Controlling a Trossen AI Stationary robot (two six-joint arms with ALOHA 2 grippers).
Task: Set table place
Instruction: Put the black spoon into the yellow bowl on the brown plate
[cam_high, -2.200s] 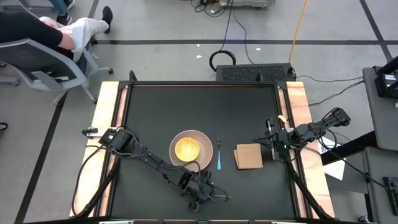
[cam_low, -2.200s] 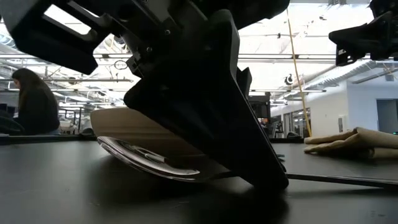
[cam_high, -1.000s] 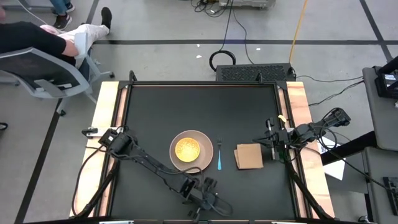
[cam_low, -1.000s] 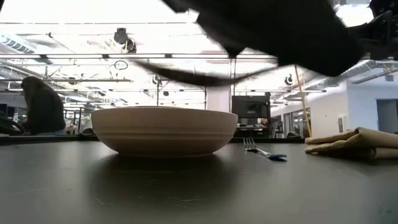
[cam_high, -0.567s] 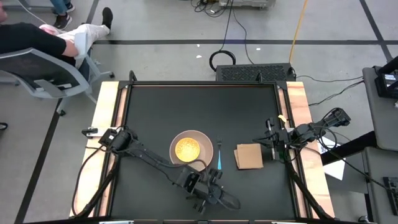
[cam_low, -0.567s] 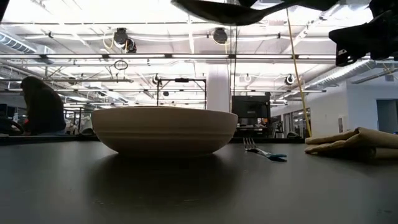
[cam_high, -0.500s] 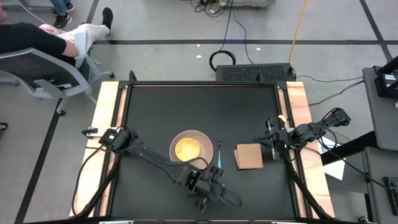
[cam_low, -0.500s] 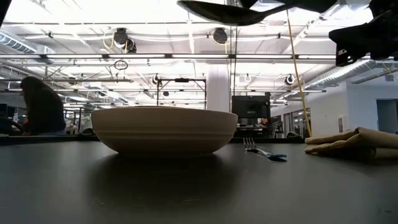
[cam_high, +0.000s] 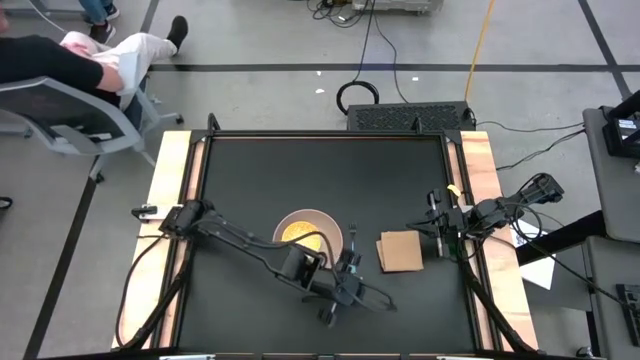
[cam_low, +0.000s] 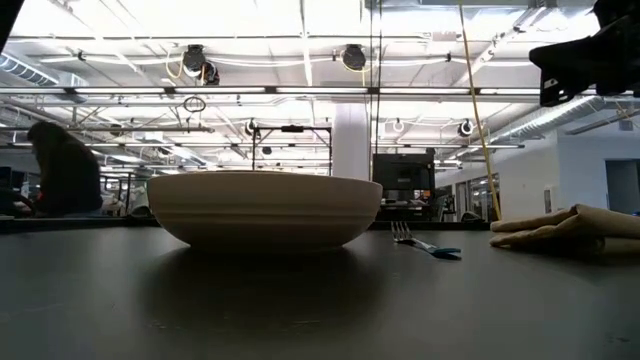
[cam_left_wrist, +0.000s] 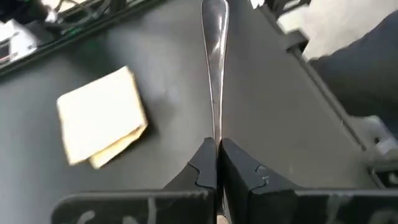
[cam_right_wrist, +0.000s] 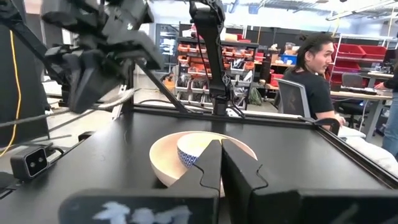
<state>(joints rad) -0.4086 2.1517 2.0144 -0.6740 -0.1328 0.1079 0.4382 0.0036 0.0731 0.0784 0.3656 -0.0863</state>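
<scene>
Silver spoon (cam_left_wrist: 215, 74) — slim, shiny — pinched by left claw (cam_left_wrist: 217, 163).

Workshop lab: parts-bin shelving (cam_right_wrist: 249, 46), exposed ceiling ducts (cam_low: 200, 65), floor cables (cam_high: 375, 40).

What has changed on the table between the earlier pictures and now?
The left end effector, shut on the spoon, lifted it off the table beside the plate and carried it toward the napkin. Plate, fork, napkin and right end effector stayed put.
</scene>
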